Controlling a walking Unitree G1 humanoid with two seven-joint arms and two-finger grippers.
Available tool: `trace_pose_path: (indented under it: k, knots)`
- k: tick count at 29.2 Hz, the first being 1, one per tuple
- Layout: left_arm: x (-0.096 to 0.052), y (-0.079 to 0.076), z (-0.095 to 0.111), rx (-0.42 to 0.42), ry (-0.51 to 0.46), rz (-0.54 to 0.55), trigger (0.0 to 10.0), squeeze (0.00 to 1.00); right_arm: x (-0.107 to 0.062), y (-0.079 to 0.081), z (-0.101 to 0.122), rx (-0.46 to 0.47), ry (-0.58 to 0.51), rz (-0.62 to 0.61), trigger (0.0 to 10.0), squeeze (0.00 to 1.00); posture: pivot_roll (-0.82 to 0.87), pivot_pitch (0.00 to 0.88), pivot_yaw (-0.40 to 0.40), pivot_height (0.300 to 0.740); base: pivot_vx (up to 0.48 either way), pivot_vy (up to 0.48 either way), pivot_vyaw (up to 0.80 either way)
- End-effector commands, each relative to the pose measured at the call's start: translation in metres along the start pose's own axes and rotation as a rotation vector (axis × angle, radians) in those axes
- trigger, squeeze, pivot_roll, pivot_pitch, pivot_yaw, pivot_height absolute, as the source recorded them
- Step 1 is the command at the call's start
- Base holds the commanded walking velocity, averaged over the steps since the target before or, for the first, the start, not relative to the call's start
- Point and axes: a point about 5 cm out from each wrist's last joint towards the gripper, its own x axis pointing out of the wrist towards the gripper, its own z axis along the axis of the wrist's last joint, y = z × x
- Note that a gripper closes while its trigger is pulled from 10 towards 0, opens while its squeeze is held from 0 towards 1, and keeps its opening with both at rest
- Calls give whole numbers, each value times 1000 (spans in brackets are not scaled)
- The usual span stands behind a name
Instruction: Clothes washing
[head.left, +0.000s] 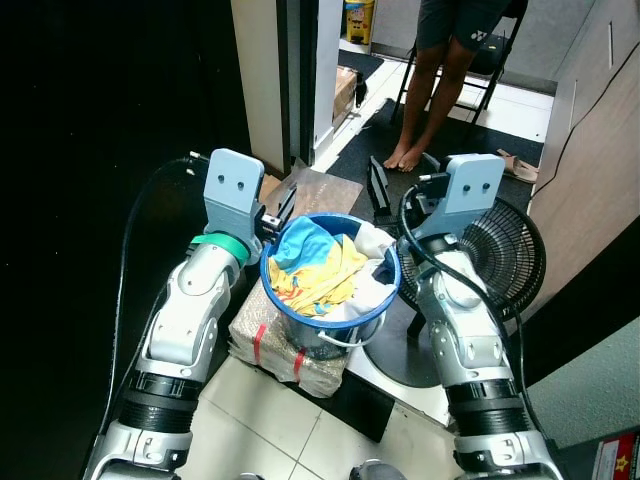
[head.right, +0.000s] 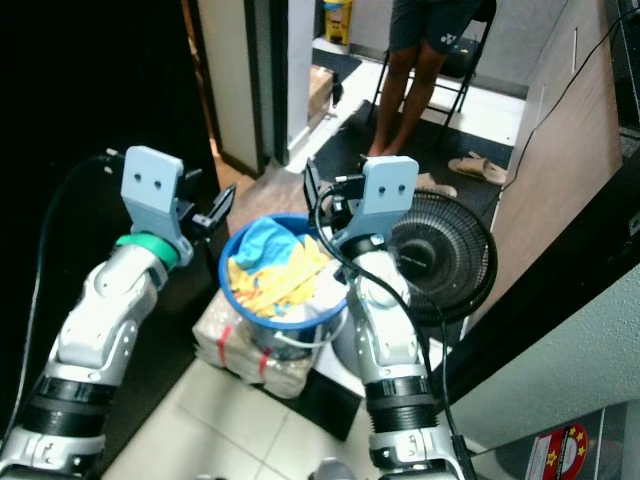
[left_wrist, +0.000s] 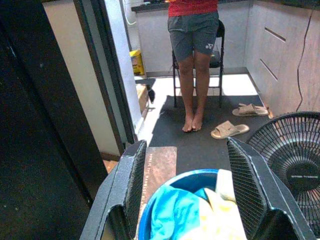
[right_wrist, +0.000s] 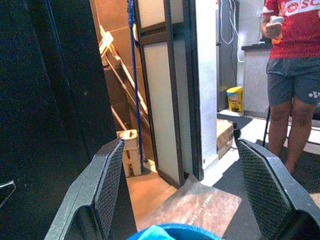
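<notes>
Doorway (head.left: 300, 90) ahead, person (head.left: 440, 80) standing barefoot beyond it by a folding chair. Floor fan (head.left: 505, 255) just right of the load. Blue laundry basket (head.left: 392, 285), heaped with yellow, blue and white clothes (head.left: 315, 270), resting between both arms on a wrapped bundle (head.left: 270, 345) on the tiles. Left gripper (head.left: 277, 218) and right gripper (head.left: 385, 200) flank the rim, fingers spread apart, not pressing on it. Step judged: reaching for the clothes. Next: left gripper into the basket, take clothes, basket stays put.

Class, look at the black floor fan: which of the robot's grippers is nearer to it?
Right. The right gripper hangs at the blue bucket's right rim, directly beside the fan. The left gripper sits at the bucket's opposite rim, with the bucket between it and the fan.
</notes>
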Motion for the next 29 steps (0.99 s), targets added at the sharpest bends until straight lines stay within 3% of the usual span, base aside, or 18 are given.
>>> trace_pose_path:
  k: [1, 11, 14, 19, 29]
  knots:
    - [1, -2, -1, -3, 2, -8, 10000, 0, -1, 1, -4, 12, 22, -3, 10000, 0, -55, 0, 26, 740, -465, 0, -800]
    - [1, -1, -1, -2, 0, -10, 10000, 0, -1, 1, -4, 11, 21, -6, 10000, 0, -54, 0, 29, 740, -458, 0, -791]
    - [1, -1, -1, -2, -1, -9, 10000, 0, -1, 1, -4, 7, 19, -7, 10000, 0, -54, 0, 29, 740, -349, 0, 0]
    - [1, 0, 1, 10, -4, -2, 10000, 0, -1, 1, -3, 4, 15, -3, 10000, 0, -54, 0, 27, 740, 0, 0, 0]
    - [2, 0, 1, 35, -23, 2, 10000, 0, -1, 2, -2, 1, 10, 5, 10000, 0, -54, 0, 24, 740, 467, 0, 0]
